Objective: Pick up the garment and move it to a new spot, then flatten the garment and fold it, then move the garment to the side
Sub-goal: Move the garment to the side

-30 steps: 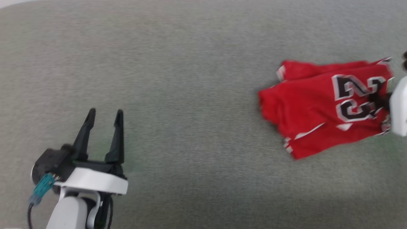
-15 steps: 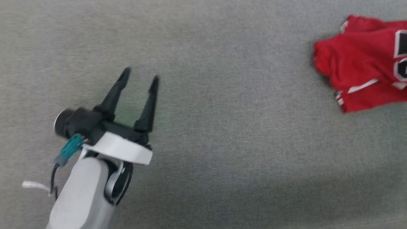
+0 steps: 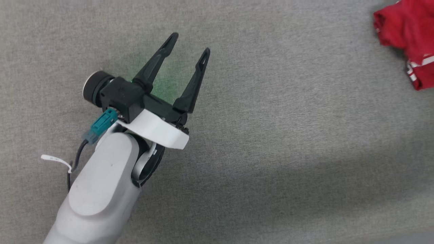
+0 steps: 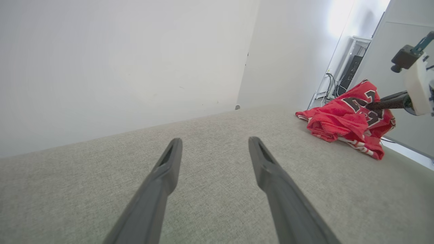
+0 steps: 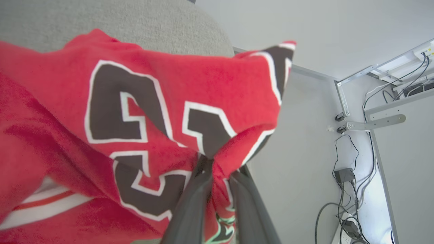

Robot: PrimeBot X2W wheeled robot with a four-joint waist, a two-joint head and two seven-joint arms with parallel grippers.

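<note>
Garment: the red garment [image 5: 135,112] is bunched and hangs off my right end effector [image 5: 222,169]. Its black numerals [image 5: 115,101] are creased just ahead of the fingertips.
Garment's place: it trails left of and below that end effector. In the left wrist view its lower folds rest on the bench [image 4: 217,210] while the pinched part is lifted. It is far to the right of my left end effector [image 3: 190,44], well apart from it.
Right end effector: the fingers are drawn together on a pinch of cloth beside the numerals, with red fabric wrapping both tips.
Left end effector: it is spread wide and holds nothing, with bare bench between and ahead of its fingers.
Bench: the rounded edge shows just beyond the right end effector's load, so I judge the garment is close to the bench's side.
Done: the grasp is made and the garment is partly raised.
Unclear: the bundle shows stacked layers that could be a fold, but it is rumpled. I cannot tell whether this is the opening carry or the closing move to the side.
Left: at the least, I set it down and release. If it is the opening carry, flattening, folding and moving the garment to the side all remain, and the empty left end effector looks free to help.
</note>
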